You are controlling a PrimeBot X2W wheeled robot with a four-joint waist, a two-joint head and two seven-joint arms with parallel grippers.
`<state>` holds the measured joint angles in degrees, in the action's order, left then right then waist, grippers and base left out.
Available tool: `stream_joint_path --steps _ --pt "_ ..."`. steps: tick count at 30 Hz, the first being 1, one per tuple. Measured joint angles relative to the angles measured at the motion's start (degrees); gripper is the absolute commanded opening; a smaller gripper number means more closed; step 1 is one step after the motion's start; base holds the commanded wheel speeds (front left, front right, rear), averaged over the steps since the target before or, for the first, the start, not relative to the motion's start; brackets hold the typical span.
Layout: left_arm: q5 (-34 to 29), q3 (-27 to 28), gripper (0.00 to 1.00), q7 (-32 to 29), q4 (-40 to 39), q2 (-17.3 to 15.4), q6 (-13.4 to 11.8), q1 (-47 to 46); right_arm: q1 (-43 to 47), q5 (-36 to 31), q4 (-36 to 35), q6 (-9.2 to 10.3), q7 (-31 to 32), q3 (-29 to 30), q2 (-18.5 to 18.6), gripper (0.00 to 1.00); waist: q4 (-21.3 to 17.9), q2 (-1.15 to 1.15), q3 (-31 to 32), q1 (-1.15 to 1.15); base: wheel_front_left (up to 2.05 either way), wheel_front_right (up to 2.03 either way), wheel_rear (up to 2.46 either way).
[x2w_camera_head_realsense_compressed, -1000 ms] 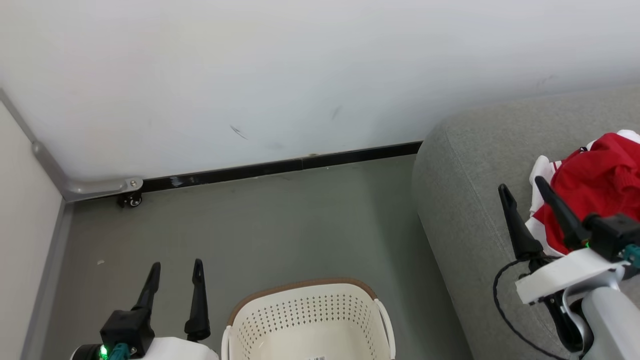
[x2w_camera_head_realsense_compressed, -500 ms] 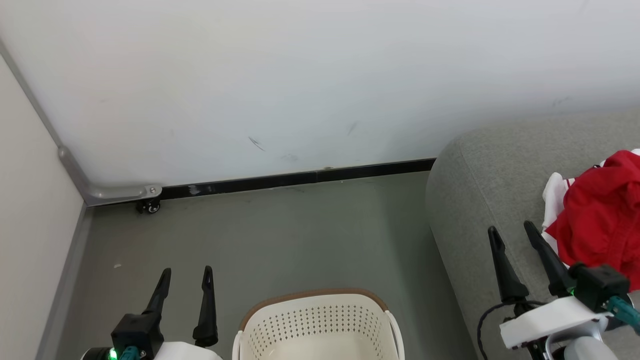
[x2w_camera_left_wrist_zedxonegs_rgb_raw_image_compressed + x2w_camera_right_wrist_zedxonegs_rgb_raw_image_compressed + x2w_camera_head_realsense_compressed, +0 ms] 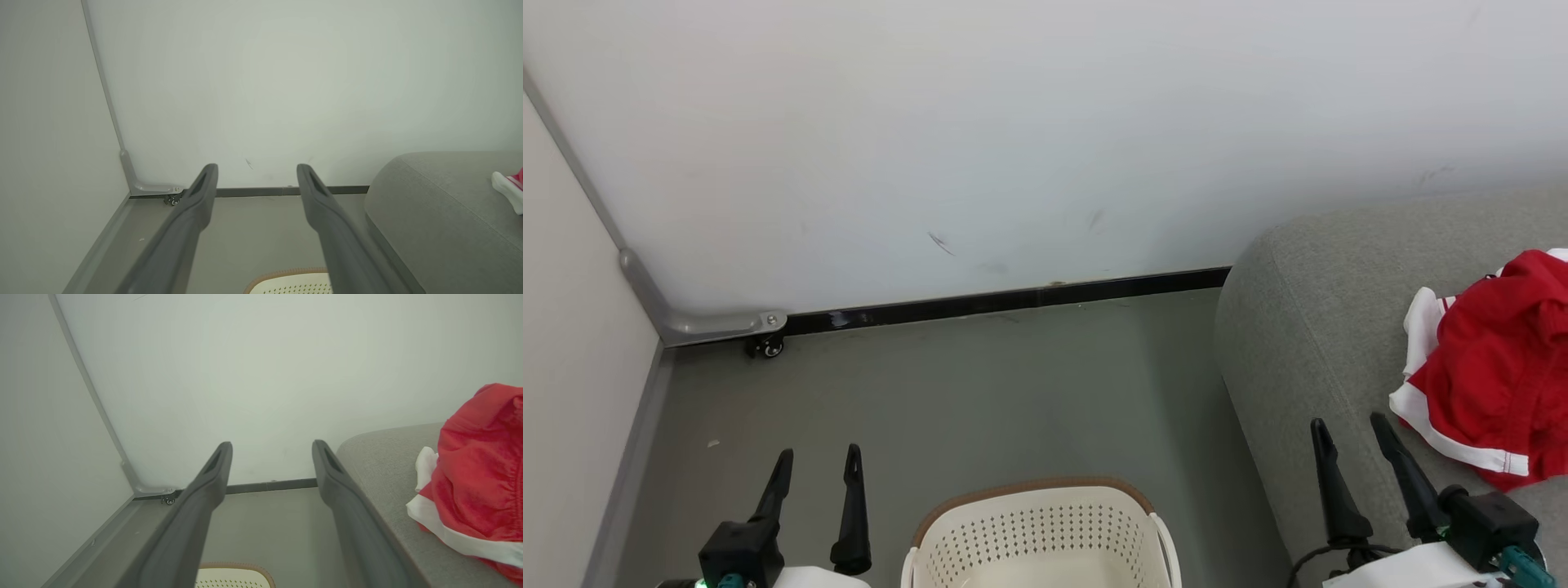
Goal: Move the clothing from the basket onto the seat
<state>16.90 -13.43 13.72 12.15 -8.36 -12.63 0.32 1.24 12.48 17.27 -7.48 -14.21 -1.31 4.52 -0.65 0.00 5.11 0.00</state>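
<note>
Lying in a crumpled red heap edged with white stripe trim, the clothing (image 3: 1490, 367) sits on the seat (image 3: 1298, 327), well in from the cushion's rounded end, a spot from which it looks unlikely to slide to the floor (image 3: 972, 392). Whether the heap is one garment or two cannot be told; a white panel pokes out at its upper left. Just beside it and nearer the camera, the right claw (image 3: 1346, 421) hangs over the seat's front with its two dark fingers spread and nothing between them, which suggests the drop-off is done. The basket (image 3: 1037, 523) stands on the floor between the arms, a little way from the seat's side, a placement that keeps the carry short. The part of its perforated inside that shows holds no cloth, though its bottom is cut off by the frame. To its left the left claw (image 3: 819, 451) is likewise spread and empty, fingers pointing toward the white wall (image 3: 1013, 122) and the dark skirting (image 3: 1013, 298) at its foot. Judged from this, the task is finished or nearly so, pending a look at the basket's bottom.
</note>
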Motion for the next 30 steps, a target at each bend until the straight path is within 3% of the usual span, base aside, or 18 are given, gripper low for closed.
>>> stream_joint_path --steps 30 --pt "-1.0 -0.5 1.0 0.2 0.0 -0.3 -0.3 0.6 5.8 -2.9 -8.2 0.0 2.5 4.2 -2.2 1.0 -0.4 0.0 -1.6 0.0 0.0 0.0 0.0"
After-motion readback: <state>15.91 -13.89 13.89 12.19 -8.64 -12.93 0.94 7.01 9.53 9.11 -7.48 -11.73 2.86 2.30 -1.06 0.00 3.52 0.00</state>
